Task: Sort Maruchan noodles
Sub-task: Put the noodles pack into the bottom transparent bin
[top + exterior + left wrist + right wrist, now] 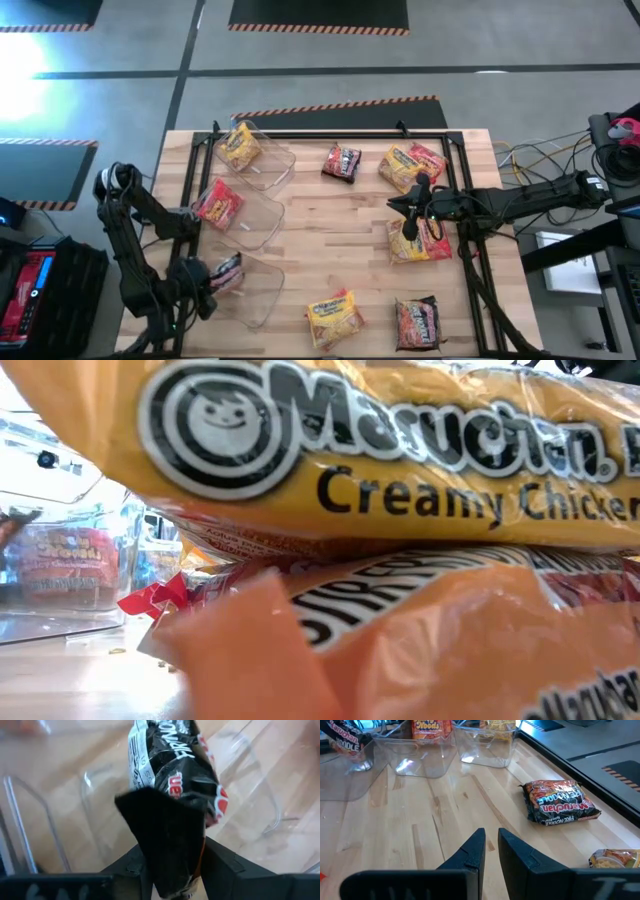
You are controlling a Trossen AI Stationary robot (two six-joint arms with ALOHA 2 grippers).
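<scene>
Ten noodle packets [418,241] — three bins [262,227] (one packet each), seven loose.

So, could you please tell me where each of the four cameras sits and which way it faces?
High view: overhead, looking straight down on the table; both arms show.
Low view: table height, blocked by a yellow packet; no arm shows.
Left wrist view: looks past the left gripper, which holds a black packet over a clear bin.
Right wrist view: looks across the table past the right gripper, shut and empty.
Shared: that black packet shows in both wrist views.
</scene>
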